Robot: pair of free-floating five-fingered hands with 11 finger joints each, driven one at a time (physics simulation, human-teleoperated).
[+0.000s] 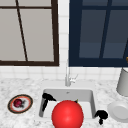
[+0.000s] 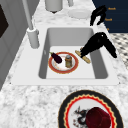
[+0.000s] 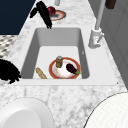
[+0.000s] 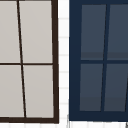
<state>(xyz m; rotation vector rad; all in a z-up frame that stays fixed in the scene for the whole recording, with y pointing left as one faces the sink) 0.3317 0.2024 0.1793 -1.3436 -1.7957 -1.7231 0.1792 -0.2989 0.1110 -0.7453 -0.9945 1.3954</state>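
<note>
With my left hand (image 2: 100, 45) hanging over the sink (image 2: 100, 65), fingers straight and released, I could nudge the bread stick (image 2: 83, 57) into the plate (image 2: 75, 67).

Counter (image 2: 30, 100) speckled marble, matt; sink (image 2: 75, 35) smooth grey; red ball (image 1: 67, 114) glossy.

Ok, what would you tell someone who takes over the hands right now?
Left hand: open, fingers straight, pointing down over the left end of the sink, holding nothing.
Right hand: at the sink's right rim, nothing seen in it.
In the sink: a plate with an eggplant and a jar, and a stick beside the plate.
Done: nothing lifted yet.
Left: everything in the sink.
</note>
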